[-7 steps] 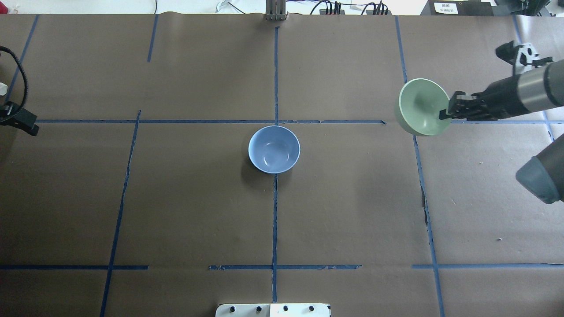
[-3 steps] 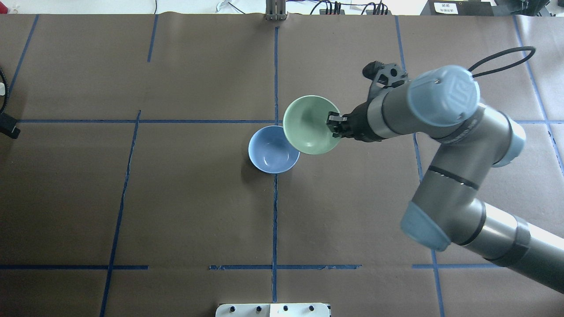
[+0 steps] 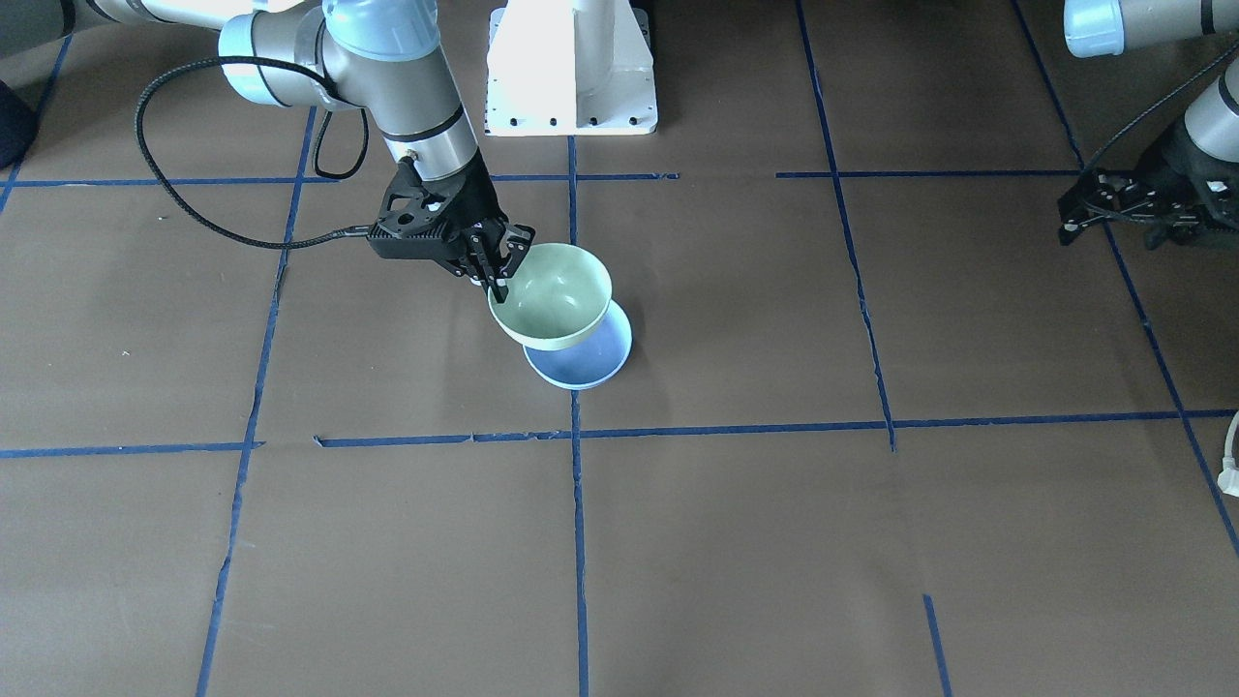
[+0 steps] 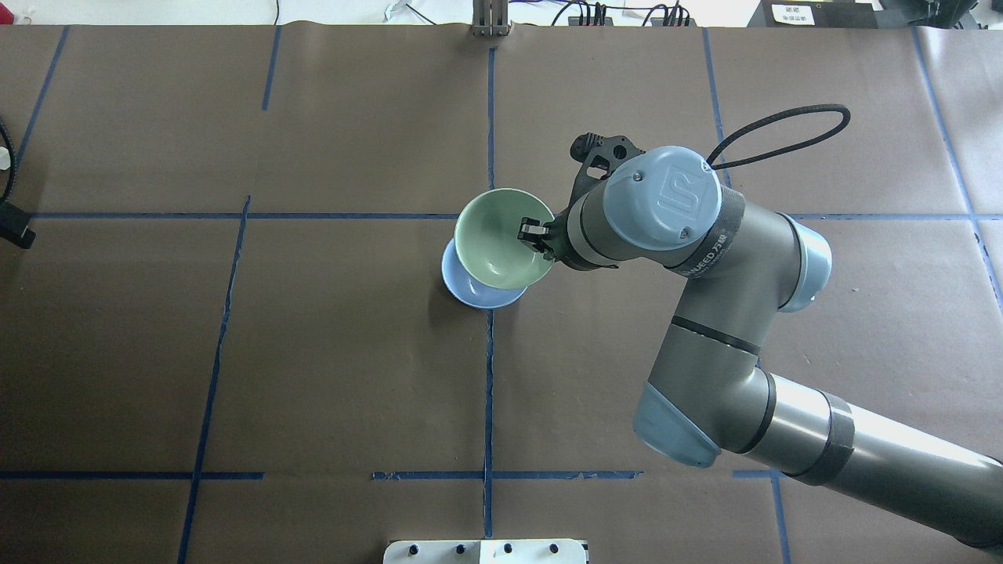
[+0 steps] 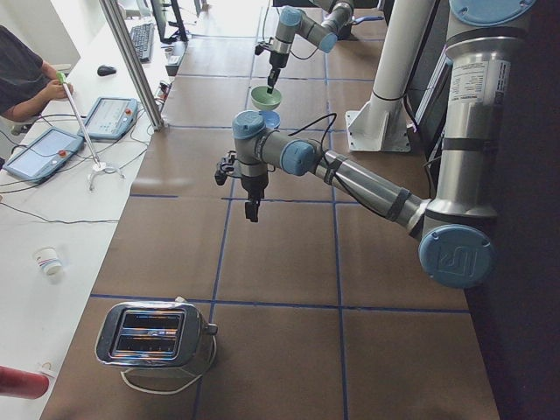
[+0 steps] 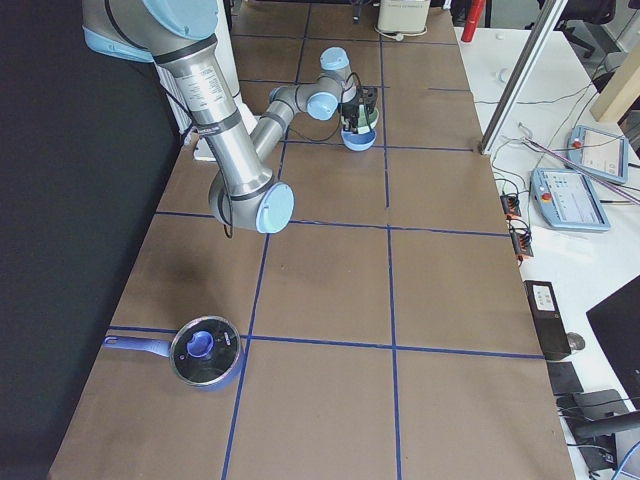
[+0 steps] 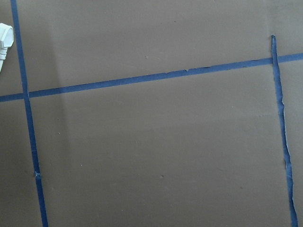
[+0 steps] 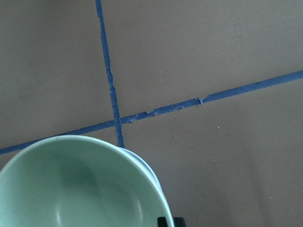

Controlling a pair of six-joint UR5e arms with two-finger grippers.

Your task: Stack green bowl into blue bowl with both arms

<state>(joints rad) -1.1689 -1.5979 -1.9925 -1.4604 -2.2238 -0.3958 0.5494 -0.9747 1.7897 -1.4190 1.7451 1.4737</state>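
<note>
Bowls meet at the middle of a table [image 4: 313, 368] covered in matte brown paper and marked with blue tape lines [image 4: 489, 392].

Reading the overhead view from the left, we first find the left gripper [image 3: 1084, 211]. It hangs at the far edge, well apart from both bowls, and we cannot tell whether its jaws are open or closed.

At the centre sits the blue bowl [image 4: 470, 294], small, round and smooth. It rests upright on the paper, and only a crescent of it shows.

Above it, covering most of it, is the green bowl [image 4: 494, 247], the same size and shape, plain and matte like plastic. It is lifted off the table and tilted.

To its right, the right gripper [image 4: 526, 233] pinches the green bowl's rim, one finger inside and one outside. Behind it the silver arm with pale blue joint caps stretches off to the right.

We judge the carry is nearly done. Next, the green bowl needs centring and levelling over the blue one, then lowering before the jaws let go. Smooth matching shapes should nest easily, though an off-centre drop could make the bowl rock.
</note>
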